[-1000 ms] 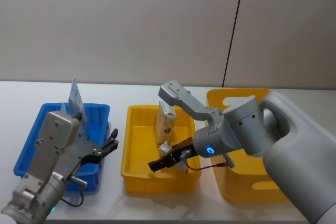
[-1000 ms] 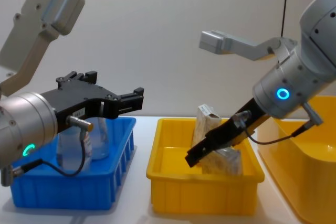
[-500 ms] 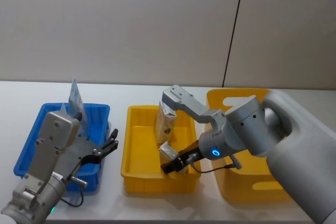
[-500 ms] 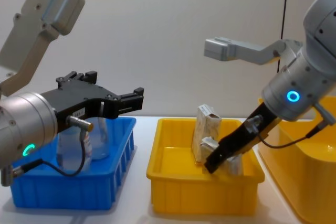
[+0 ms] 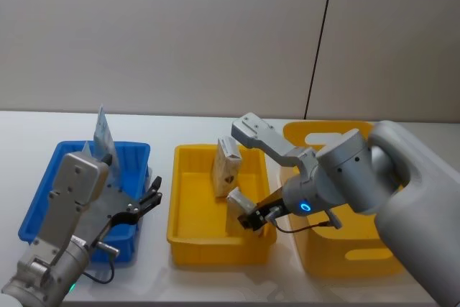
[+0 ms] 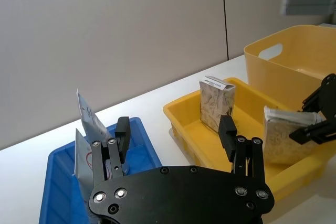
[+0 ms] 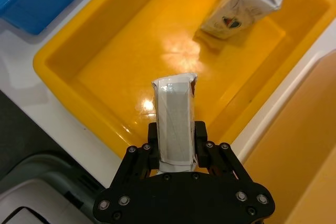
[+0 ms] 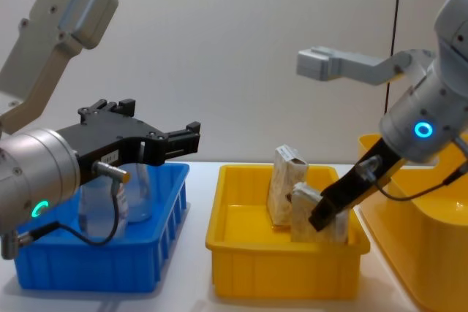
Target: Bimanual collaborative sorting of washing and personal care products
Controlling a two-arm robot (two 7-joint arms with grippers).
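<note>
Two pale-blue pouches (image 5: 103, 138) stand in the blue bin (image 5: 50, 177); they also show as flat pouches in the left wrist view. My left gripper (image 5: 149, 199) hovers open at that bin's right rim, holding nothing. One beige packet (image 5: 226, 169) leans upright at the back of the small yellow bin (image 5: 188, 210). My right gripper (image 5: 253, 218) is shut on a second beige packet (image 5: 237, 210), held upright over the bin's front right part. In the right wrist view this held packet (image 7: 175, 116) sits between the jaws of the right gripper (image 7: 176, 136). The chest view has the held packet (image 8: 306, 213) just in front of the standing packet (image 8: 284, 180).
A large yellow tub (image 5: 345, 249) stands right of the small yellow bin, close behind my right arm. The three containers sit in a row on a white table (image 5: 158, 271). A grey wall runs behind the table.
My right gripper has drawn back to the right inside the small yellow bin, and the packet in it now stands upright. The left arm has not moved.
</note>
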